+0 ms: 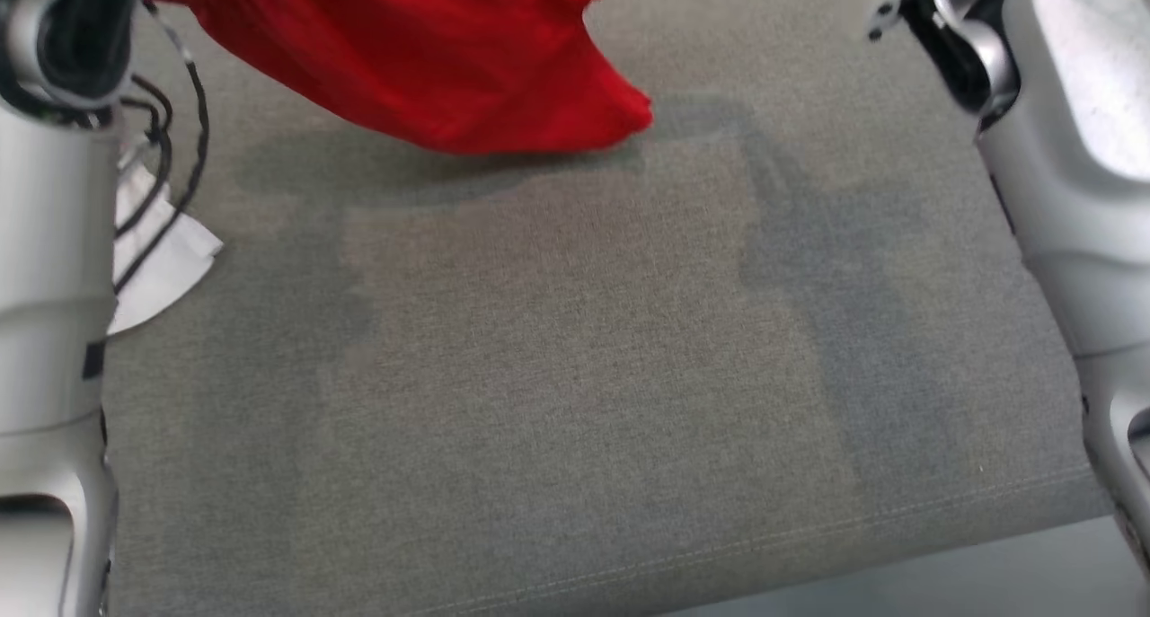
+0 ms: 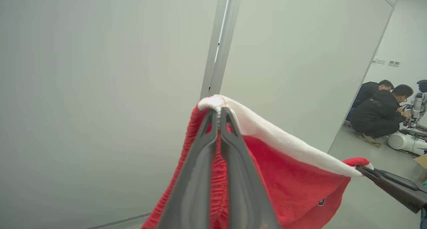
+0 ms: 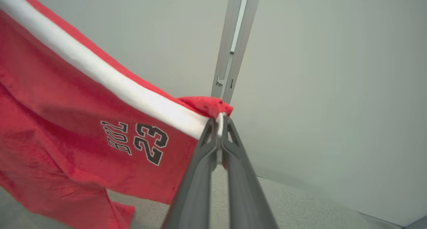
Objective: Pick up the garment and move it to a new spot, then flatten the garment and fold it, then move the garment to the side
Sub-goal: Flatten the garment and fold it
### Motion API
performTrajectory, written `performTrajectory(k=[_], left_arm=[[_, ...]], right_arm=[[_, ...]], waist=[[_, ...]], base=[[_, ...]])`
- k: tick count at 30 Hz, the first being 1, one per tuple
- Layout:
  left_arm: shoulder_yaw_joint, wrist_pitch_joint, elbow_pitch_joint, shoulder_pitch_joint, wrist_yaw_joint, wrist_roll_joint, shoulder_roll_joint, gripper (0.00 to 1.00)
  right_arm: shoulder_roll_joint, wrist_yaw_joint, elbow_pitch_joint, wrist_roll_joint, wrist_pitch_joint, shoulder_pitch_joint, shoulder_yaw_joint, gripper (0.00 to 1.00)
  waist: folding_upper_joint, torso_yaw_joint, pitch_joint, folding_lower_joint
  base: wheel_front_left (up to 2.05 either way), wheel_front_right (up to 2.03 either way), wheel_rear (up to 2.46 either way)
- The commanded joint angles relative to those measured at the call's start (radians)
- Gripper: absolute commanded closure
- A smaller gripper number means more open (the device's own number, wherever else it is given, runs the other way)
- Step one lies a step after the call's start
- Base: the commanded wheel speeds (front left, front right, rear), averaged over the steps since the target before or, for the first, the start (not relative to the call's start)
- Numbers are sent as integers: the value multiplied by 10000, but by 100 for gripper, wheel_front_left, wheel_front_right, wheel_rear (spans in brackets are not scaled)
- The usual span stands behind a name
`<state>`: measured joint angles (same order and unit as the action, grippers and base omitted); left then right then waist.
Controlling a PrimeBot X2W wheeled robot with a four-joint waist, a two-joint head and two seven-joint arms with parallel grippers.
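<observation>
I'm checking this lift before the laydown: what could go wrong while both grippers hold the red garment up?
The left gripper and right gripper pinch only the white-banded edge of the red garment, so a corner may slip. Its lower hem hangs bunched over the grey surface and could land creased. Cables beside it might snag.

Glossy silver-white arms (image 1: 49, 285) carry looping black cables (image 1: 196, 123) and dark grey fingers (image 2: 195, 179)

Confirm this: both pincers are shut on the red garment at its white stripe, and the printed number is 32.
Wrong: the number printed on the red garment reads 23, not 32, as the right wrist view shows. The rest stands: the left pincer and right pincer are each shut on its white stripe.
</observation>
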<state>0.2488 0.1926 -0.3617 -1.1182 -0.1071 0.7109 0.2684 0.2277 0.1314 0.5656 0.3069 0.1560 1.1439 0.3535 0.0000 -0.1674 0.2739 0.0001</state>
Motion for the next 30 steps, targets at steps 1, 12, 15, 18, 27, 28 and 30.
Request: performTrajectory(k=[1,12,15,18,27,28,30], left_arm=[[-62,-28,-86,-589,-75,116,86,100],[-463,-2162,-1023,-3546,-185,-182,77,100],[-622,-2920,-1431,-3969,-191,-171,-88,100],[-658,-3318,-1674,-4201,-198,-204,-153,100],[-546,-4145,-2288,-4260,-226,104,-425,100],[-443,-4113,-2343,-4082,-231,132,-403,100],[-135,-4080,-2377,-3591,-237,235,-382,100]], right_arm=[[-50,-14,212,-140,-243,582,27,100],[-343,-17,2038,-2500,-3332,3832,-1726,100],[-584,-18,2265,-3227,-3877,4273,-2284,100],[-677,-20,2266,-3768,-4061,4507,-2607,100],[-1098,-17,1211,-5450,-4178,4397,-3459,100],[-1089,-17,1322,-5500,-4181,4287,-3389,100],[-1073,-17,1615,-5534,-4182,4014,-3179,100]], waist=[[0,-676,2078,-1],[0,-633,3438,-1],[0,-593,3320,-1],[0,-570,3172,-1],[0,-416,3127,-1],[0,-391,3206,-1],[0,-338,3329,-1]], base=[[0,0,0],[0,0,0],[0,0,0],[0,0,0],[0,0,0],[0,0,0],[0,0,0]])
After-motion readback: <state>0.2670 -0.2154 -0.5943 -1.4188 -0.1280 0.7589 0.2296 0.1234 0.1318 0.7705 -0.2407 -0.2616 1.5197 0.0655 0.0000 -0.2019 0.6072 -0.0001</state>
